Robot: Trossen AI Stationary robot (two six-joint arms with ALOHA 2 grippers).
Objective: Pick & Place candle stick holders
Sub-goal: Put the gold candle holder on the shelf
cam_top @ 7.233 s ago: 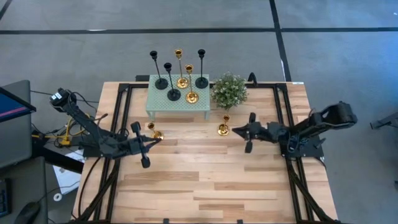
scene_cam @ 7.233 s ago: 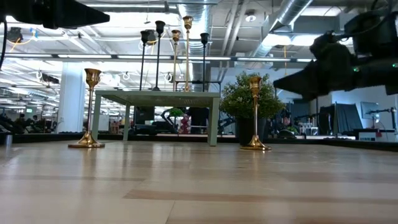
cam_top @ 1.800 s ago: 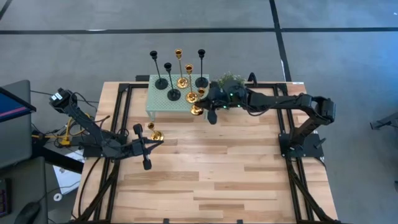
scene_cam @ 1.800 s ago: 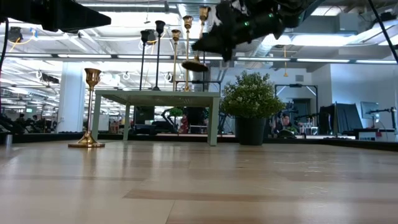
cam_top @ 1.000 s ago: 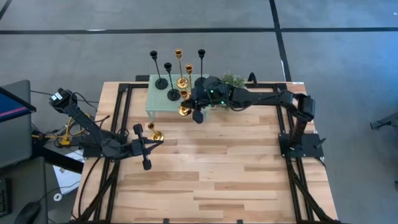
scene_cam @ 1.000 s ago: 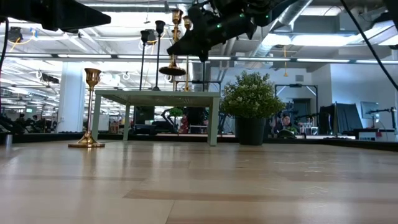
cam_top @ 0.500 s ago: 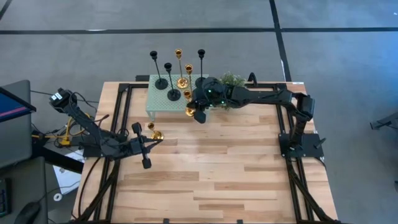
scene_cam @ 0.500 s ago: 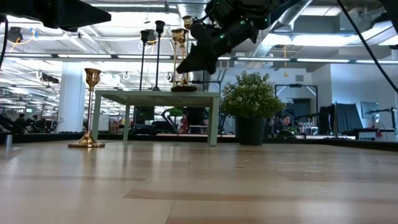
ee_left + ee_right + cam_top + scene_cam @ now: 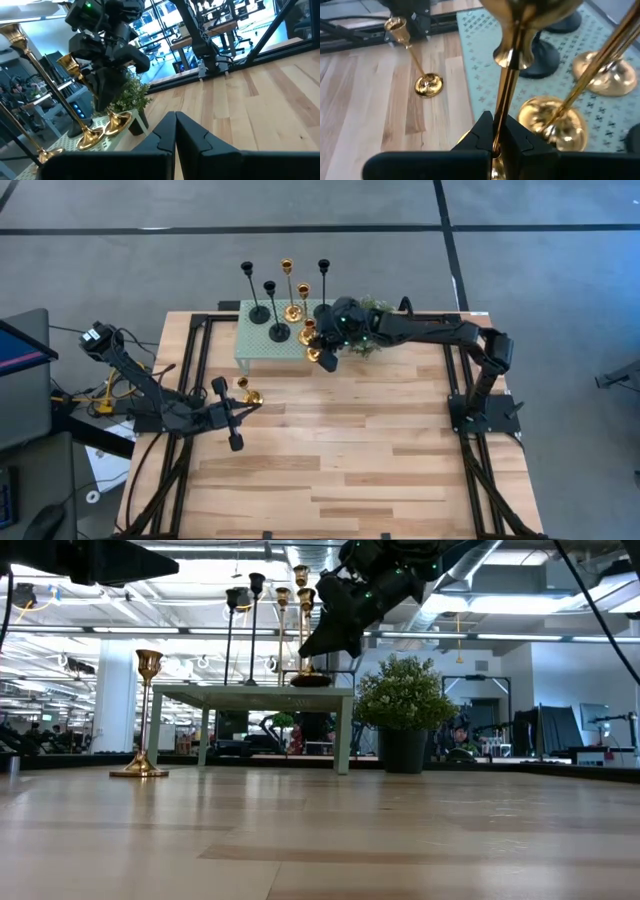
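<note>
From above you see the right gripper (image 9: 322,342) reaching over the near right edge of the mint-green little table (image 9: 256,346), but only your right wrist view shows its fingers clamped shut on the thin stem of a gold candle stick holder (image 9: 506,75), cup beyond the fingertips. That holder's base is cut off there, and in the low view you cannot tell whether it touches the tabletop. The left gripper (image 9: 232,408) waits closed and empty beside another gold holder (image 9: 249,392) on the wooden table (image 9: 330,470).
</note>
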